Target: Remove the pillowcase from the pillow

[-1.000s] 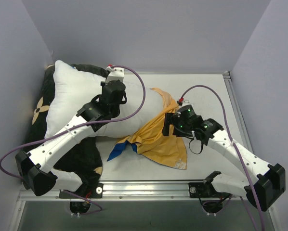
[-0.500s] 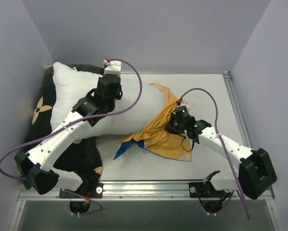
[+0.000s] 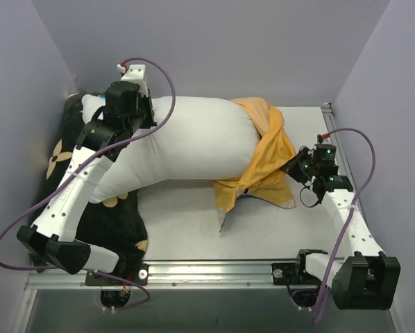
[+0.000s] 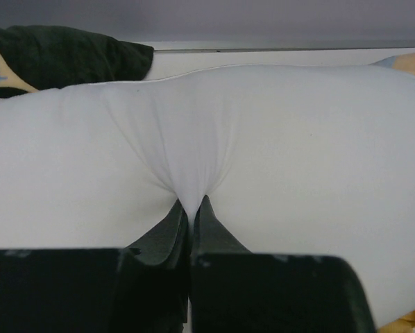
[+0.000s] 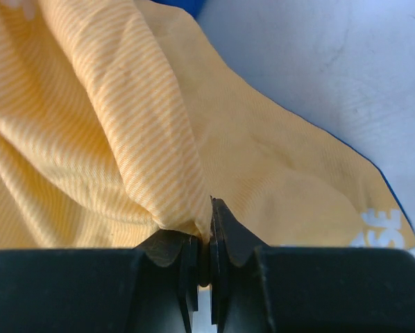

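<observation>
Pillow's right end and pillowcase have shifted right, over pale table (image 3: 180,222) (lilac walls (image 3: 214,48)).

A pale table (image 3: 187,225) with a metal rail (image 3: 214,267) along its near edge carries everything. At its left side lies a black cushion (image 3: 121,225) (tan flower marks on it). The white pillow (image 3: 193,146) stretches across the far half, its left end over the cushion. The orange-yellow pillowcase (image 3: 268,158) wraps the pillow's right end, its loose tail trailing onto the bare tabletop.
</observation>
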`<state>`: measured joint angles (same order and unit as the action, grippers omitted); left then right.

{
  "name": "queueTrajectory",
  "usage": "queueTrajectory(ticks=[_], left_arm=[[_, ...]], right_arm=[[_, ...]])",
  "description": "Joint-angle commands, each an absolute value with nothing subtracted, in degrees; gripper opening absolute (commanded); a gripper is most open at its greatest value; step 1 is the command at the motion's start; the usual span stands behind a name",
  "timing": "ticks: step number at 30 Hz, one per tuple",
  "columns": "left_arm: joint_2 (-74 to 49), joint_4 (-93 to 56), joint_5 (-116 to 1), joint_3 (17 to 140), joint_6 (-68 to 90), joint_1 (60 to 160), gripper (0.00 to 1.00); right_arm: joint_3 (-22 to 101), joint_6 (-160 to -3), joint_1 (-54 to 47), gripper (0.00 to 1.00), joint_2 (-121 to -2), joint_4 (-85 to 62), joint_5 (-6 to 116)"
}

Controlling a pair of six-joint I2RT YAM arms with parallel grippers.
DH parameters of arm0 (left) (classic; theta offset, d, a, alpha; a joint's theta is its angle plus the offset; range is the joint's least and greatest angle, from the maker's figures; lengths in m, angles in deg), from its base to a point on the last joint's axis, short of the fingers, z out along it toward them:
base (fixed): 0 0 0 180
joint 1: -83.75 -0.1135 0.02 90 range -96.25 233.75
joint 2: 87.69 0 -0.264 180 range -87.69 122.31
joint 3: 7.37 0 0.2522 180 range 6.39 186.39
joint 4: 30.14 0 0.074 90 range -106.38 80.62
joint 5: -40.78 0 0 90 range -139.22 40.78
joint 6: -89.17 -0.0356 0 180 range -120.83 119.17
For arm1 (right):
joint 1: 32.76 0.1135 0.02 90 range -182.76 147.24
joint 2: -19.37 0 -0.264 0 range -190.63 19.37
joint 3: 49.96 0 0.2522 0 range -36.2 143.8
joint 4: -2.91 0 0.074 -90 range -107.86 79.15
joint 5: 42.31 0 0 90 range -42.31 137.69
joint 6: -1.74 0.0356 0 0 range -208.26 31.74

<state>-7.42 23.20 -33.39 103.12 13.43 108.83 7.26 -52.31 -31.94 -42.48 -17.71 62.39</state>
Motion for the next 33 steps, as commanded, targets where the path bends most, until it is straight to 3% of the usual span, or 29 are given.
queueTrajectory(ticks=[1, 10, 20, 27, 33], left_arm=[[-11.9, 16.1, -25.2, 110.5, 10.8, 101.9, 0.00], [-12.2, 18.3, -28.1, 113.8, 11.3, 95.0, 0.00], [-11.8, 20.3, -33.2, 117.8, 13.4, 90.1, 0.00], [-11.5, 19.8, -47.8, 120.0, 21.9, 77.3, 0.00], [-10.2, 17.6, -58.4, 118.2, 25.0, 77.9, 0.00]], right_arm=[[6.9, -56.4, -40.2, 0.00, -44.2, -26.8, 54.7], [10.8, -56.4, -51.1, 0.00, -47.4, -27.3, 58.5], [15.5, -55.6, -52.4, 0.00, -50.0, -29.0, 54.6], [14.3, -54.9, -55.3, 0.00, -51.3, -29.0, 54.7], [14.9, -55.6, -51.1, 0.00, -49.5, -28.6, 56.5]])
